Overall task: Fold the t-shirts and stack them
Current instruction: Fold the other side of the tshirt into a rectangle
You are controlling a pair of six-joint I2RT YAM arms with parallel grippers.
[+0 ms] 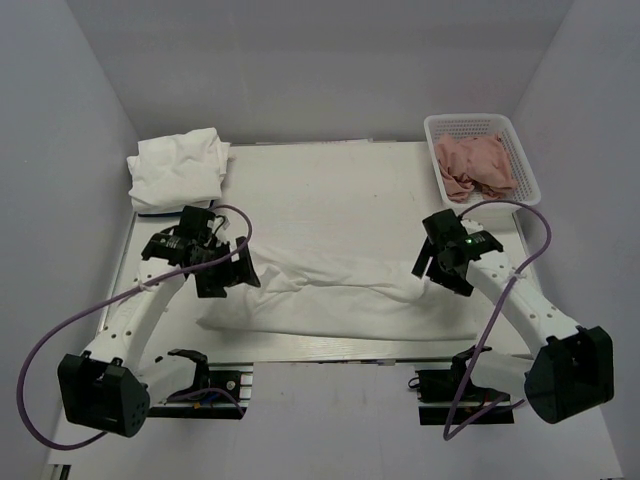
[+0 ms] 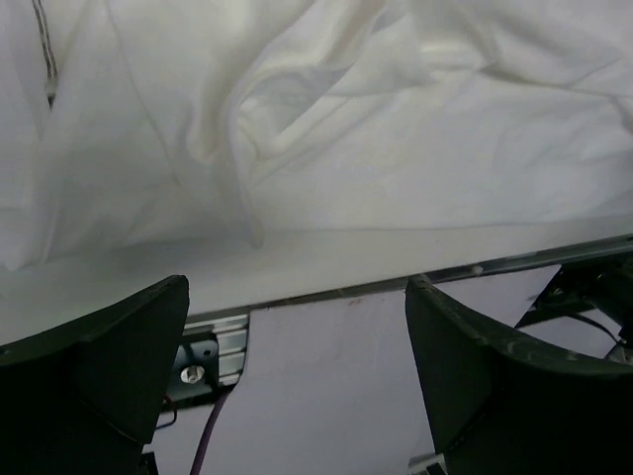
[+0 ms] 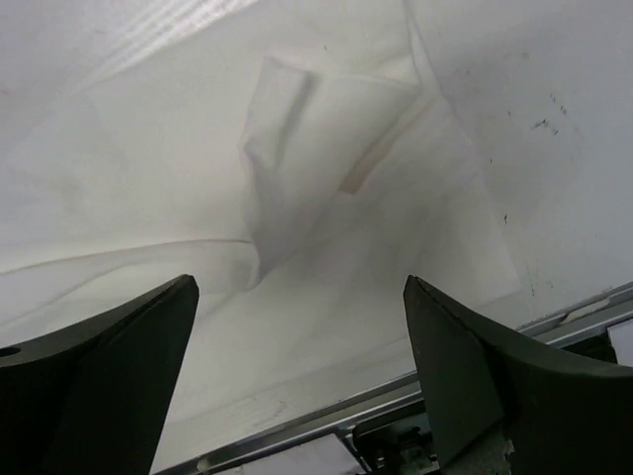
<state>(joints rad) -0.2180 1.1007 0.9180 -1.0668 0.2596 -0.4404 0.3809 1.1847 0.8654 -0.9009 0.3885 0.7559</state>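
T-shirt (image 1: 340, 300), white, across table (image 1: 330, 195)

White on white, broken by black, purple and pink

The shirt (image 1: 330, 295) is plain white, its creases shaded soft grey, and the folded stack (image 1: 178, 168) is the same white. The table (image 1: 340, 190) is off-white with a few small dark specks and has a silver rail (image 1: 330, 347) along its edge. The left gripper (image 1: 225, 270) and right gripper (image 1: 440, 262) are matte black. The left arm (image 1: 135, 320) and right arm (image 1: 525, 305) are white with black joints, and a green light (image 1: 467, 241) glows on the right one. The cables (image 1: 50, 345) are purple. The basket (image 1: 480, 128) is white with a fine perforated grid and holds a dusty pink cloth (image 1: 475, 165). The walls (image 1: 60, 120) are pale lilac-grey.
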